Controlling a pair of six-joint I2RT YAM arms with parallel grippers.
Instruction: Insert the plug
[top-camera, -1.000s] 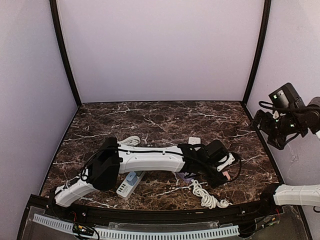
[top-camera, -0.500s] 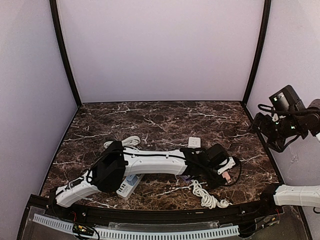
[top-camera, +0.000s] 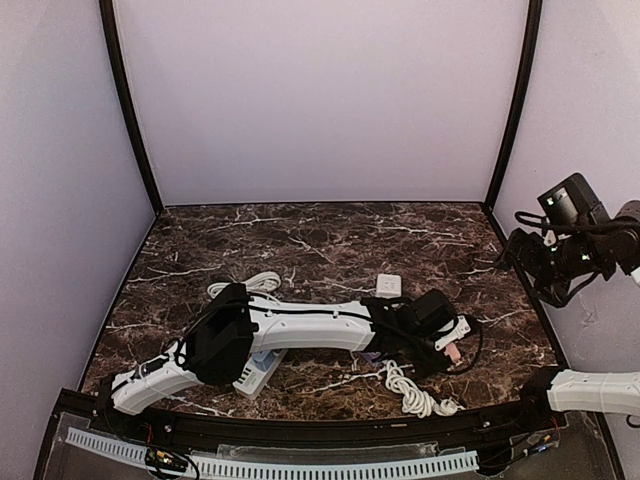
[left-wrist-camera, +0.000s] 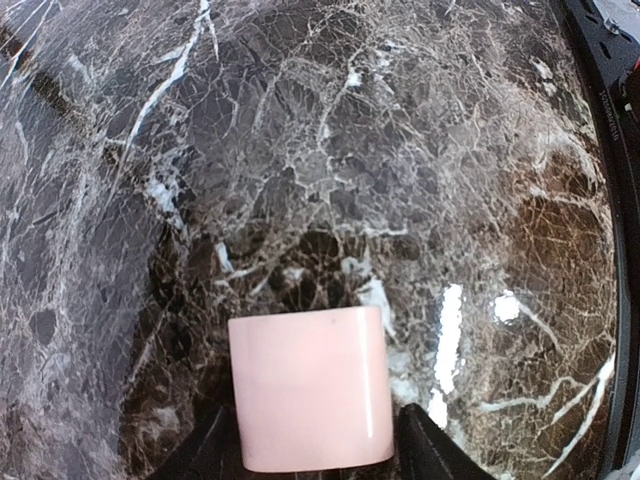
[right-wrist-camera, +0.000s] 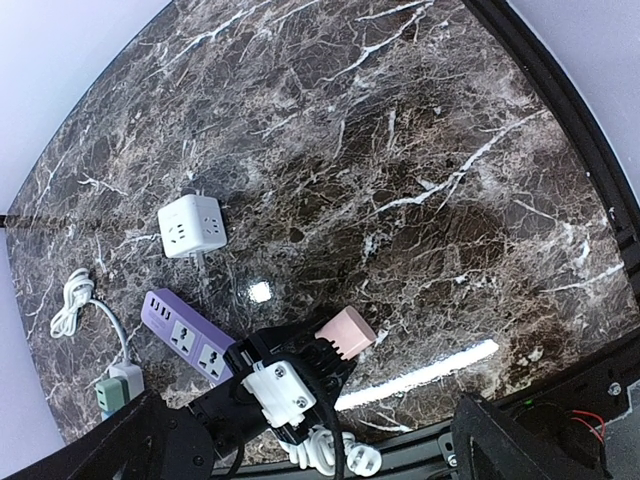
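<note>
The pink plug (top-camera: 453, 352) is a small rounded block low over the marble at the front right. My left gripper (top-camera: 447, 347) reaches across from the left and is closing on it; in the left wrist view the plug (left-wrist-camera: 310, 385) fills the gap, a black finger against each side. From the right wrist view the plug (right-wrist-camera: 345, 335) sticks out of the left gripper's tip toward the back right. A purple power strip (right-wrist-camera: 190, 335) lies just left of it, partly under the left arm. My right gripper (top-camera: 548, 268) hangs high at the right wall, wide open and empty.
A white cube socket (right-wrist-camera: 190, 225) sits behind the purple strip. A pale blue strip (top-camera: 255, 372) lies under the left arm's elbow. One coiled white cable (top-camera: 412, 390) lies near the front edge, another (top-camera: 260, 283) behind the left arm. Black frame posts (top-camera: 512, 100) bound the table.
The left jaws are closing in onto the pink plug, which stayed in place. The left elbow sank slightly toward the front. The right gripper stayed almost in place.
</note>
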